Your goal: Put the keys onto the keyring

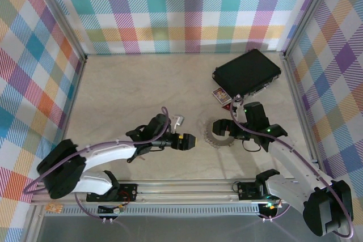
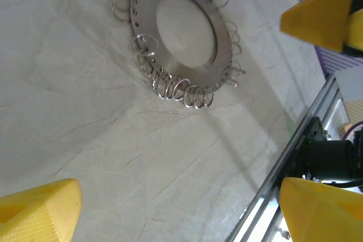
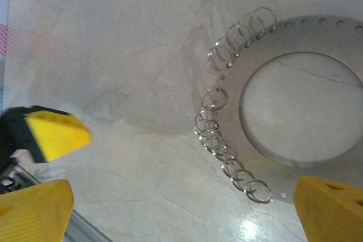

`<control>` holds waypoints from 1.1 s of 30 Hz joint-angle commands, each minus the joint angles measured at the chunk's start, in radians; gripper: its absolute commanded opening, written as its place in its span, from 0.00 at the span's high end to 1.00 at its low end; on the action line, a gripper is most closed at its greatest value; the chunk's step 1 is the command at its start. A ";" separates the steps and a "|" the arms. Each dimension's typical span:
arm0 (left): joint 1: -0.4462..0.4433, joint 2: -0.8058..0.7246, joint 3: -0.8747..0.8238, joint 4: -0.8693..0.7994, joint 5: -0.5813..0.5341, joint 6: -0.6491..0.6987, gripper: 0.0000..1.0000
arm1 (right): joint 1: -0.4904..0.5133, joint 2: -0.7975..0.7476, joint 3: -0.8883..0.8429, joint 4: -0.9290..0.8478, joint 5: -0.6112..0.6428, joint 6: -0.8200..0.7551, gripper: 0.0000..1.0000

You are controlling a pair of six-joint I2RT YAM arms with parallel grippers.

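Observation:
The keyring (image 1: pixel 217 142) is a flat silvery disc with a round hole and several small split rings round its edge, lying on the table. In the left wrist view the keyring (image 2: pixel 144 21) sits ahead of my left gripper (image 2: pixel 181 211), whose yellow fingers (image 2: pixel 39 211) stand wide apart over bare table. My right gripper (image 3: pixel 181 213) is open beside the keyring (image 3: pixel 258 43), with nothing between its fingers. From above, the left gripper (image 1: pixel 190 141) points at the disc from the left and the right gripper (image 1: pixel 225 131) hovers over it. A small silvery piece, part of the arm (image 1: pixel 179 121), sits by the left wrist.
A black rectangular case (image 1: pixel 247 72) lies at the back right, with a small red-and-white card (image 1: pixel 221 96) in front of it. Checked walls enclose the table on three sides. An aluminium rail (image 1: pixel 187 188) runs along the near edge.

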State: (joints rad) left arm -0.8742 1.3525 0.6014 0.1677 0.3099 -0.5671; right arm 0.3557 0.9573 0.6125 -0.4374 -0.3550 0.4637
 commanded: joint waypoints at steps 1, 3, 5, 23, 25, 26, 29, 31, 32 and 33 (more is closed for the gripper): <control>-0.021 0.083 0.035 0.142 0.033 -0.041 0.14 | -0.061 0.013 0.006 0.064 -0.113 -0.015 0.01; -0.037 0.136 0.062 0.148 0.037 -0.035 0.18 | -0.113 0.031 0.027 0.048 -0.160 -0.039 0.01; -0.053 0.182 0.085 0.153 0.037 -0.025 0.24 | -0.139 0.031 0.041 0.032 -0.175 -0.054 0.01; -0.120 0.401 0.263 0.099 -0.097 0.025 0.58 | -0.216 -0.036 0.004 -0.022 -0.150 -0.094 0.01; -0.120 0.413 0.259 0.105 -0.137 0.014 0.61 | -0.221 -0.039 -0.011 0.013 -0.171 -0.087 0.01; -0.120 0.421 0.260 0.106 -0.142 0.012 0.62 | -0.221 -0.040 -0.017 0.033 -0.177 -0.080 0.01; -0.120 0.441 0.270 0.113 -0.145 0.011 0.65 | -0.223 -0.029 -0.017 0.052 -0.175 -0.080 0.01; -0.120 0.455 0.288 0.104 -0.137 0.013 0.69 | -0.225 -0.028 -0.017 0.057 -0.174 -0.079 0.01; -0.120 0.462 0.295 0.100 -0.135 0.013 0.71 | -0.225 -0.033 -0.019 0.058 -0.171 -0.076 0.01; -0.120 0.468 0.300 0.095 -0.135 0.013 0.73 | -0.225 -0.040 -0.018 0.055 -0.163 -0.075 0.01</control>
State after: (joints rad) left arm -0.9844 1.8008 0.8635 0.2829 0.1894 -0.5602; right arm 0.1375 0.9283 0.5983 -0.4080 -0.5095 0.3996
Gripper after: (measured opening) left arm 0.282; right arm 0.990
